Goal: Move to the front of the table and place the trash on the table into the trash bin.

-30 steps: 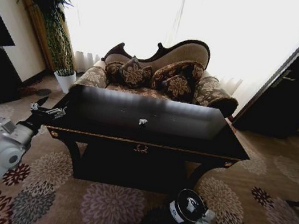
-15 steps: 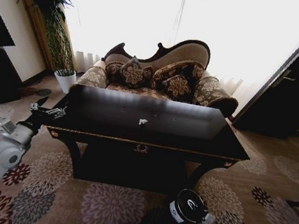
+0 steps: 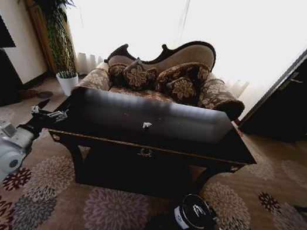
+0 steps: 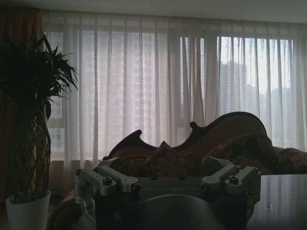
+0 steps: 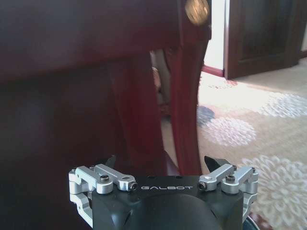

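From the head camera, a crumpled tissue [image 3: 146, 125] lies mid-surface [image 3: 196, 140], the left end effector [image 3: 48, 113] spread wide beside its left corner, the right end effector [image 3: 201, 213] over the black bin [image 3: 191, 212]; the right wrist camera shows its fingers wide.

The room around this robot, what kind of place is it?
Probably a hotel suite or formal sitting room: an ornate carved sofa with patterned cushions, a glossy dark table with gold trim, flowered carpet, and sheer curtains over tall windows.
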Available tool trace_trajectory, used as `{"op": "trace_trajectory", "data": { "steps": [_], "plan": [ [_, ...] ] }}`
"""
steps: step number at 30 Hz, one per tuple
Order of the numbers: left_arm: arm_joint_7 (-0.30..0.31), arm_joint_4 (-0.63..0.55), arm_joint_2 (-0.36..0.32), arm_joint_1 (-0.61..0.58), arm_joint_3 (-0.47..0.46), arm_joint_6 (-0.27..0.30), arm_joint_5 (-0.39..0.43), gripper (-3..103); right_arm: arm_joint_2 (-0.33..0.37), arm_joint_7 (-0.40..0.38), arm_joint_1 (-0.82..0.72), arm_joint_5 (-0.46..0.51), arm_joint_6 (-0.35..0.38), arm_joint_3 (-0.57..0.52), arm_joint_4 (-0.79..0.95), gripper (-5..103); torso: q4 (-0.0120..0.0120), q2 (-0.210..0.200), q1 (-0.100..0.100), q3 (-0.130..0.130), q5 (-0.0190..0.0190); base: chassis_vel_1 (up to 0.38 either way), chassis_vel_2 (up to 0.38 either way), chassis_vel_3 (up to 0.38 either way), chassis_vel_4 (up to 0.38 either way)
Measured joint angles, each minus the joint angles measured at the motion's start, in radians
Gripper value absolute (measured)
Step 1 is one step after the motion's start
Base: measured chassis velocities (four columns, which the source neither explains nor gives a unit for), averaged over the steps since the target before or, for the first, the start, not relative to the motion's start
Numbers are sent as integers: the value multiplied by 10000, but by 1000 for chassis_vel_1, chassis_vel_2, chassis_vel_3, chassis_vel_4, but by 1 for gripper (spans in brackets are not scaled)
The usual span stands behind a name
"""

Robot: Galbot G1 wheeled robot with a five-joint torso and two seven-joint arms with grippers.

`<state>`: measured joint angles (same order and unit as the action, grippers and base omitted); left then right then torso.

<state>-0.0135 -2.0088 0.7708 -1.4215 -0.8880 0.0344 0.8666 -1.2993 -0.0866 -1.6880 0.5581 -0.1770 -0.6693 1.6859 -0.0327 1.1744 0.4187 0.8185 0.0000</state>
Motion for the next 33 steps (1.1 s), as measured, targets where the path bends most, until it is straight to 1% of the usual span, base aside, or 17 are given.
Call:
{"op": "trace_trajectory", "data": {
  "steps": [1, 4, 5, 9, 10, 13, 15, 19, 20, 23, 24, 26, 28, 29, 31, 32, 33],
  "plan": [
    [0, 0, 0, 0, 0, 0, 0, 100, -26, 4, -155, -13, 0, -17, 291, 100, 1, 0, 0, 0, 0, 0, 0, 0, 0],
    [0, 0, 0, 0, 0, 0, 0, 100, -150, -69, -974, 11, 101, -88, 1870, 100, 1, 0, 0, 0, 0, 0, 0, 0, 0],
    [0, 0, 0, 0, 0, 0, 0, 100, -150, -69, -974, 11, 101, -88, 1870, 100, 1, 0, 0, 0, 0, 0, 0, 0, 0],
    [-1, 0, 0, 0, 0, 0, 0, 100, -232, -447, -1529, 52, 757, -122, 4010, 100, 1, 0, 0, 0, -3, 0, 0, 0, 0],
    [-1, 0, 0, 0, 0, 0, 0, 100, -232, -447, -1529, 52, 757, -122, 4010, 100, 1, 0, 0, 0, -3, 0, 0, 0, 0],
    [-1, 0, 0, 0, 0, 0, 0, 100, -117, -649, -1401, -39, 1158, -120, 5028, 100, 1, -1, 0, -1, -3, 0, 0, 0, 0],
    [0, 0, 0, 0, 0, 0, 0, 100, -86, -682, -1334, -74, 1197, -120, 5091, 100, 1, -1, 0, 0, -3, 0, 0, 0, 0],
    [0, 0, 0, 1, 0, 0, 0, 100, 297, -1019, -758, -12, 1695, -77, 5591, 100, 3, -2, 0, 0, 0, 0, 0, 0, 0],
    [0, 0, 0, 1, 0, 0, 0, 100, 297, -1019, -758, -12, 1695, -77, 5591, 100, 3, -2, 0, 0, 0, 0, 0, 0, 0],
    [-1, 1, 0, 1, 0, 0, 0, 100, 850, -1154, -325, 61, 2076, 166, 5913, 100, 1, -1, 0, 1, 0, 0, 0, 0, 0],
    [-1, 1, 0, 1, 0, 0, 0, 100, 850, -1154, -325, 61, 2076, 166, 5913, 100, 1, -1, 0, 1, 0, 0, 0, 0, 0],
    [-1, 0, 0, 1, 0, -1, 0, 100, 1661, -1259, 171, 97, 2340, 507, 5975, 100, 2, -2, 0, 1, 0, 0, 0, 0, 0],
    [0, 0, 0, 0, 0, -1, 0, 100, 2280, -1297, 494, 115, 2441, 726, 5946, 100, 3, -2, 0, 1, 1, 0, 0, 0, 0],
    [0, 0, 0, 0, 0, -1, 0, 100, 2280, -1297, 494, 115, 2441, 726, 5946, 100, 3, -2, 0, 1, 1, 0, 0, 0, 0],
    [0, 0, 0, 0, 0, 0, 0, 100, 3118, -1327, 968, 205, 2542, 967, 5771, 100, 3, -2, 0, 2, 1, 0, 0, 0, 0],
    [0, 0, 0, 0, 0, 0, 0, 100, 3383, -1337, 1166, 275, 2570, 1036, 5696, 100, 1, -2, 1, 2, 2, 0, 0, 0, 0],
    [0, 0, 0, 0, 0, 0, 0, 100, 3383, -1337, 1166, 275, 2570, 1036, 5696, 100, 1, -2, 1, 2, 2, 0, 0, 0, 0]
  ]
}}
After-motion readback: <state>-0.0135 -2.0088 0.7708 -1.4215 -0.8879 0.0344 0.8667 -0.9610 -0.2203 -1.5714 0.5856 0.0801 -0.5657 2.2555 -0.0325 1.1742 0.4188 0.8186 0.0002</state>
